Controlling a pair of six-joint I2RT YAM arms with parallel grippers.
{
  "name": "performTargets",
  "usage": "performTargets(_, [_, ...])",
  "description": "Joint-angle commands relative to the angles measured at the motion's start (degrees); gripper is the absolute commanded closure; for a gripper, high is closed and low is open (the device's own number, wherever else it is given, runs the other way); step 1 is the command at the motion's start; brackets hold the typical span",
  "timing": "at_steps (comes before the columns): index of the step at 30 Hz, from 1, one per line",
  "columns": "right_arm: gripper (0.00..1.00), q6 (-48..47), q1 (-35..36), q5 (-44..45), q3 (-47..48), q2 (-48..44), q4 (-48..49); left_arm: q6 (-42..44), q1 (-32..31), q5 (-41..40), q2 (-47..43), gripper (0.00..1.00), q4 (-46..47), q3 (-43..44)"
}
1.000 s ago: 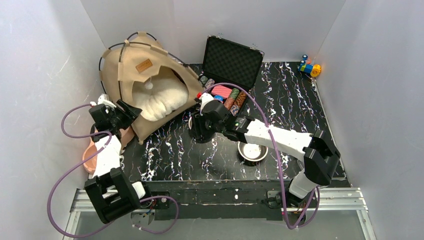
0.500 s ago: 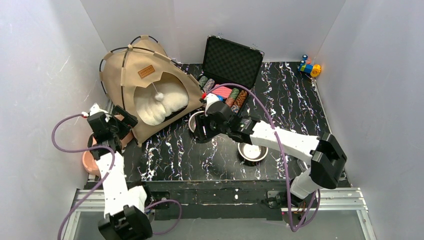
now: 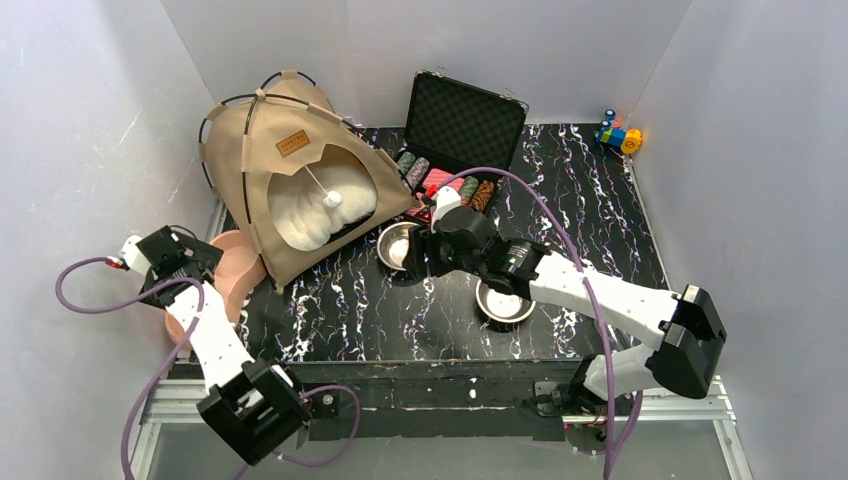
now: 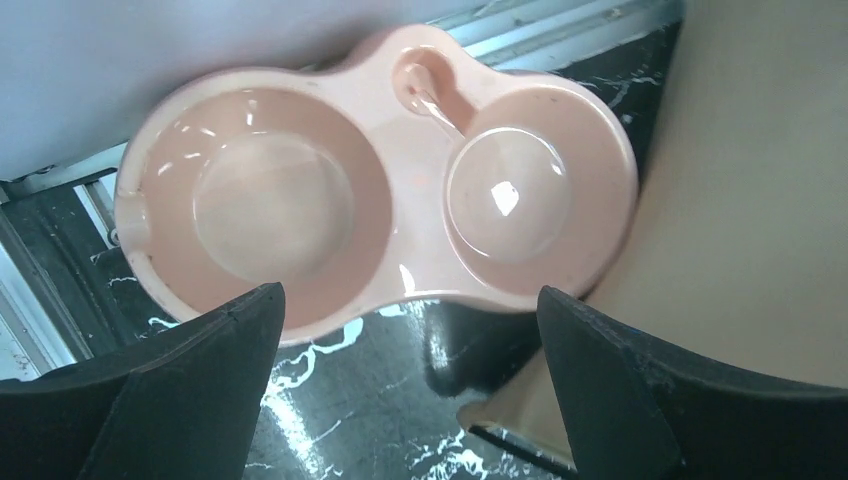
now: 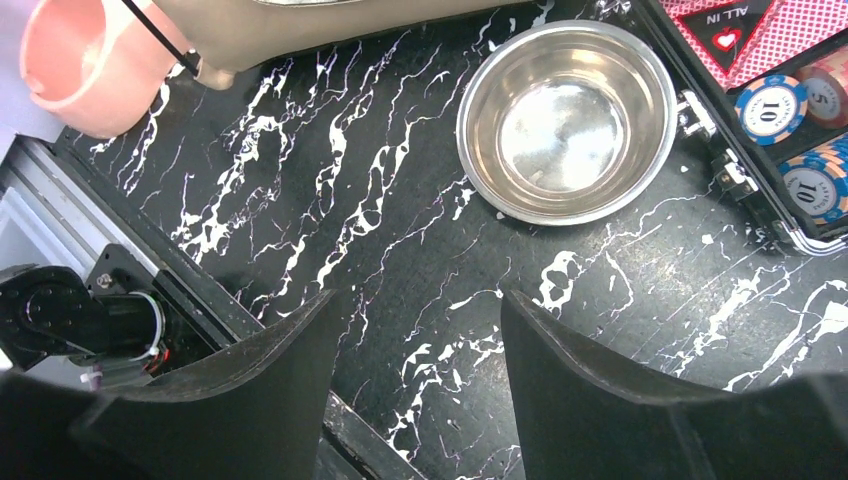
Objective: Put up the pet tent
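Note:
The pet tent point(image 3: 262, 150) stands upright at the back left, tan canvas on thin black poles, with a brown label patch point(image 3: 292, 143) above its arched entrance. A fluffy white cushion point(image 3: 305, 215) lies inside. My left gripper point(image 3: 200, 265) is open and empty, left of the tent's front corner and above the pink bowl. In the left wrist view point(image 4: 410, 330) the tent fabric point(image 4: 760, 200) fills the right side. My right gripper point(image 3: 415, 265) is open and empty over the mat, right of the tent; it also shows in the right wrist view point(image 5: 415, 340), where the tent's corner point(image 5: 300, 30) shows at the top.
A pink double pet bowl point(image 4: 380, 200) lies by the tent's left front corner point(image 3: 235, 272). Two steel bowls point(image 3: 397, 245) point(image 3: 505, 302) sit on the black marbled mat. An open poker chip case point(image 3: 455, 150) stands behind them. A toy point(image 3: 620, 135) is at the back right.
The tent has risen from tilted to upright. My left gripper has pulled back left, away from the tent's corner. My right gripper has drawn away to the right.

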Motion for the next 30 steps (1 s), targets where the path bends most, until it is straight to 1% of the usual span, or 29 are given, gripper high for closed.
performTargets(1, [0.32,-0.3,-0.4,2.0,0.6,-2.7,1.2,-2.5,0.3,-7.6,5.4,0.02,5.0,2.1])
performTargets(4, [0.33,-0.3,-0.4,1.7,1.6,-2.5,0.8,-2.8,0.3,-8.9,10.8,0.02,7.3,2.2])
performTargets(9, [0.33,0.4,-0.4,0.5,2.8,-1.3,0.7,-3.3,0.3,-7.4,17.0,0.12,10.6,0.3])
performTargets(13, [0.33,0.8,-0.4,-0.9,3.8,-0.2,0.9,-2.6,0.2,-6.3,20.4,0.24,12.4,0.0])
performTargets(17, [0.34,1.3,-0.4,-1.9,4.1,0.6,1.4,-1.9,-0.5,-6.6,24.5,0.30,12.9,0.4])
performTargets(22, [0.34,1.9,-0.4,-2.9,3.9,0.4,2.0,-0.5,-3.2,-8.1,29.5,0.32,13.0,1.2])
performTargets(25, [0.34,1.9,-0.4,-2.7,3.8,0.0,2.1,-0.2,-4.5,-8.7,30.4,0.34,12.6,1.5])
performTargets(27, [0.34,1.8,-0.4,-2.5,3.6,-0.3,2.1,-0.4,-5.1,-9.0,30.4,0.41,12.6,1.2])
performTargets(28, [0.34,1.8,-0.4,-2.3,3.5,-0.3,2.1,-0.5,-5.2,-8.9,30.4,0.48,12.6,1.2])
performTargets(30, [0.34,1.8,-0.4,-2.2,3.4,-0.3,2.1,-0.5,-5.7,-9.3,30.3,0.66,12.0,1.3])
